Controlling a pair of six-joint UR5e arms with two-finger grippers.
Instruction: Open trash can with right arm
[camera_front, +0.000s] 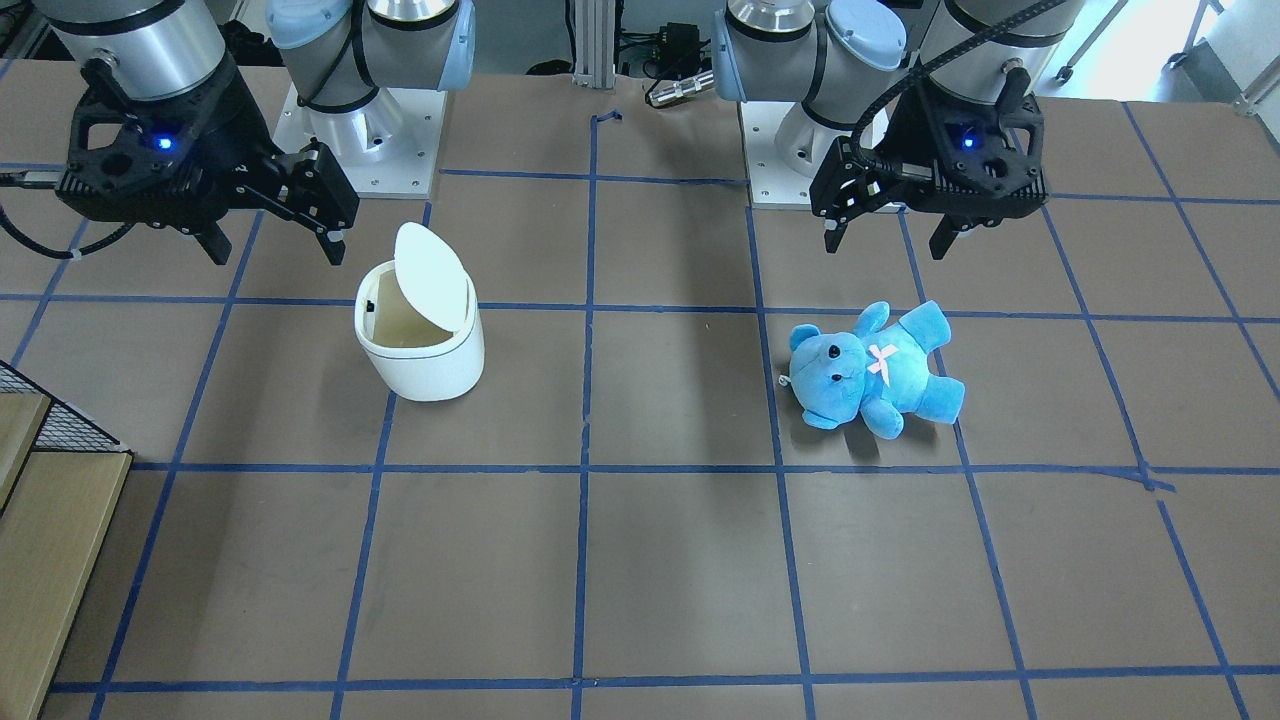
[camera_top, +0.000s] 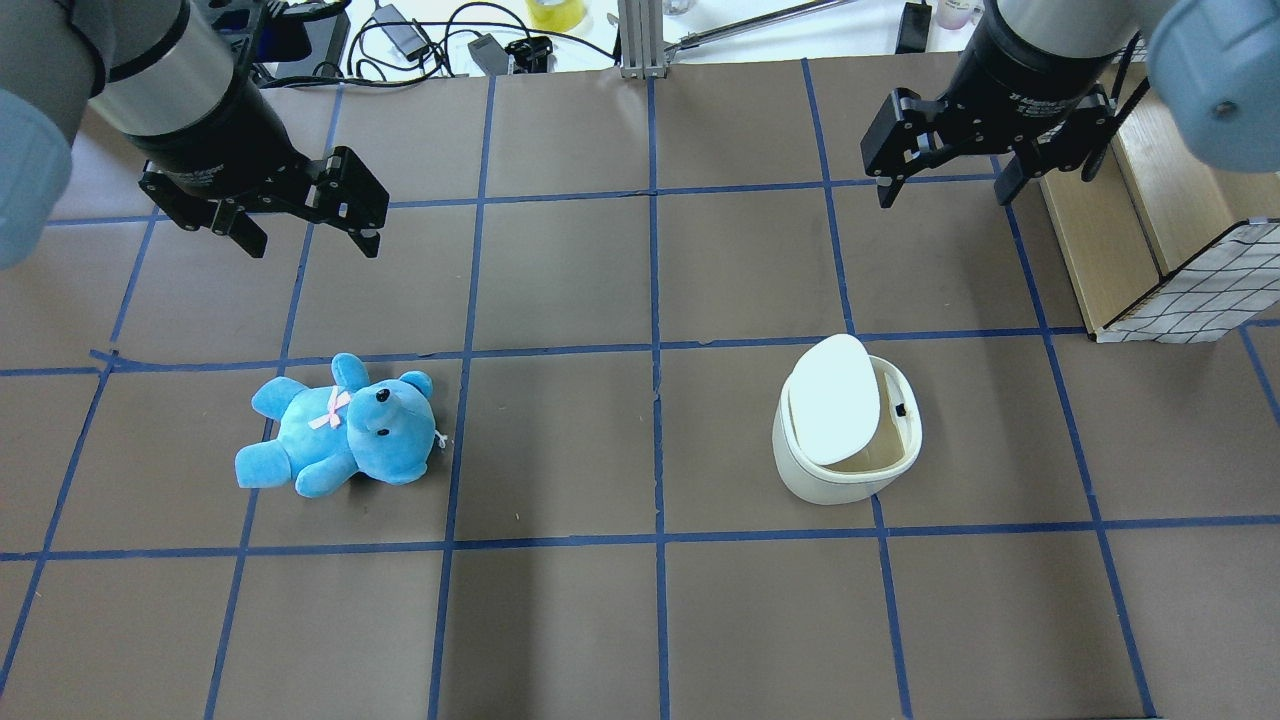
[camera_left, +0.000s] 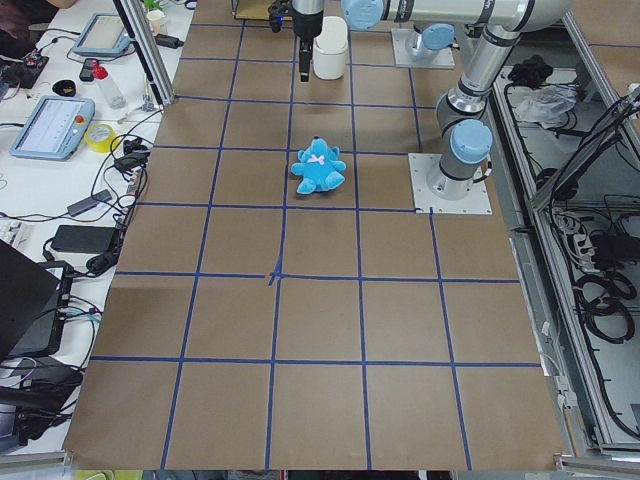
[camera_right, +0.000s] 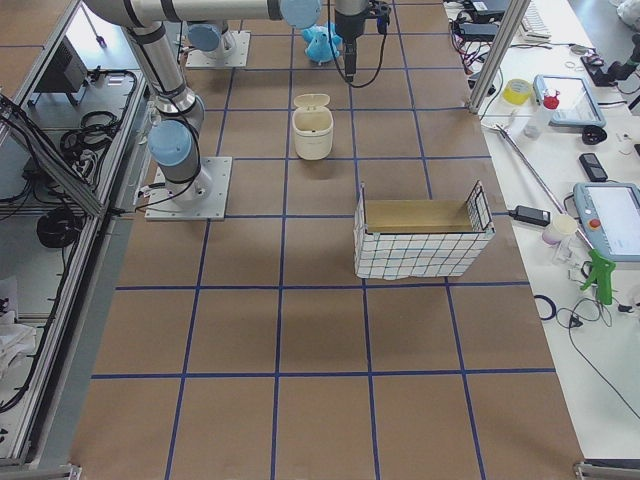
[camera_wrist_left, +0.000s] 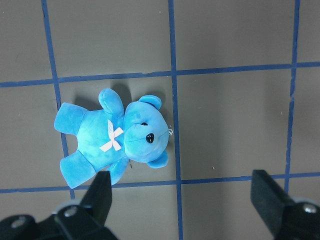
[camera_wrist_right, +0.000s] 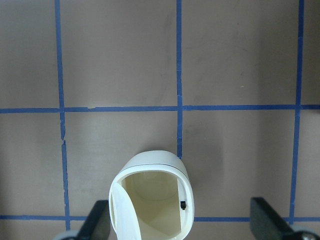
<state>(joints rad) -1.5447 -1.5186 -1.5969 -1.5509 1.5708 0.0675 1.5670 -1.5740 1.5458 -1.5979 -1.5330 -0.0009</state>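
Note:
The white trash can (camera_front: 428, 365) stands upright on the table with its flip lid (camera_front: 432, 270) tipped up and its cream inside showing. It also shows in the overhead view (camera_top: 845, 475) and at the bottom of the right wrist view (camera_wrist_right: 150, 170). My right gripper (camera_front: 275, 245) hangs open and empty, raised above the table and apart from the can; it shows in the overhead view (camera_top: 945, 192) too. My left gripper (camera_top: 312, 240) is open and empty, high above the blue plush bear (camera_top: 340, 430).
The blue bear (camera_front: 870, 370) lies on its back, about two grid squares from the can. A wire-mesh basket with a wooden lining (camera_top: 1190, 290) stands at the table edge on my right, near the right gripper. Blue tape lines grid the brown table.

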